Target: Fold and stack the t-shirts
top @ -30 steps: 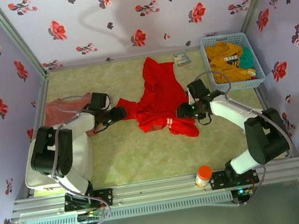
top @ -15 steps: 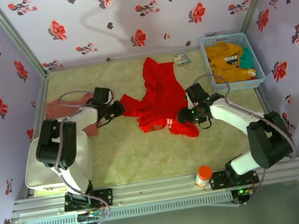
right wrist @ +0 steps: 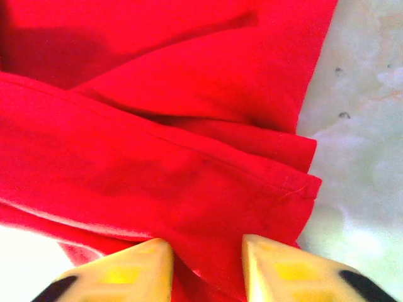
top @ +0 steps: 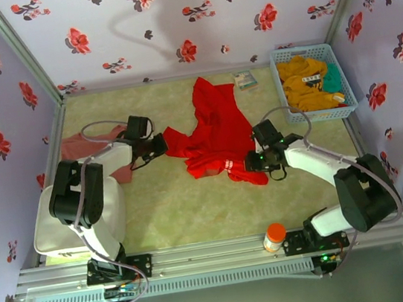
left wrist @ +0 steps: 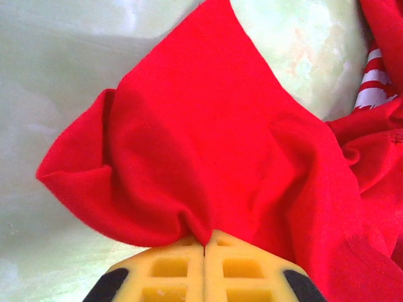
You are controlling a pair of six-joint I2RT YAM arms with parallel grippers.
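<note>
Two hands work on the red shirt [top: 213, 123], which lies crumpled in the middle of the table [top: 195, 212]. The left hand [left wrist: 204, 242] is clamped on a bunched corner. The right hand [right wrist: 206, 251] straddles the hem fold with its fingers apart — I cannot tell whether it grips yet. The step looks like spreading before folding, so next both should pull outward, evenly. The pink shirt [top: 81, 147] lies beyond the left arm. A second ago the left hand was open — now it is closed and farther back.
</note>
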